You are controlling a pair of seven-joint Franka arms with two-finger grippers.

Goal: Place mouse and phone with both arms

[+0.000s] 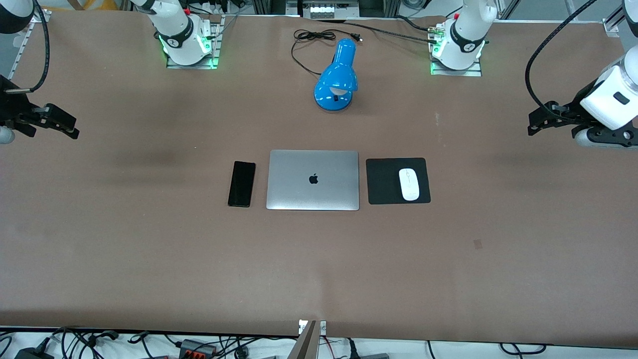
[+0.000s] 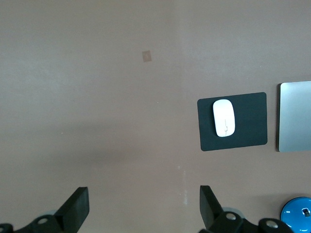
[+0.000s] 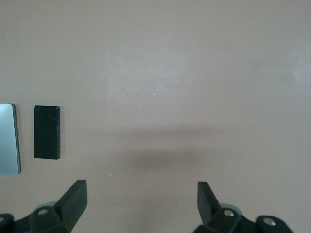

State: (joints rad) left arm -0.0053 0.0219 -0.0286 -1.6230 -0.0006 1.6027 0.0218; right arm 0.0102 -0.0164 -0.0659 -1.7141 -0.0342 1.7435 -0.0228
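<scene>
Two grippers hovering wide open over bare table: left gripper [image 1: 536, 127] at its arm's end, right gripper [image 1: 70, 130] at the other. Mouse [image 1: 409, 184] resting on mouse pad [image 1: 384, 182], phone [image 1: 241, 183] flat beside laptop [image 1: 313, 180]. Likely risks: pinching slim phone badly, dragging pad, nudging laptop.

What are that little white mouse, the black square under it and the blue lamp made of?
The mouse looks like smooth, slightly glossy white plastic. The mouse pad is flat matte black with no shine, probably fabric or rubber. The lamp has a glossy blue shell with bright highlights: painted metal or plastic, hard to say which.
</scene>
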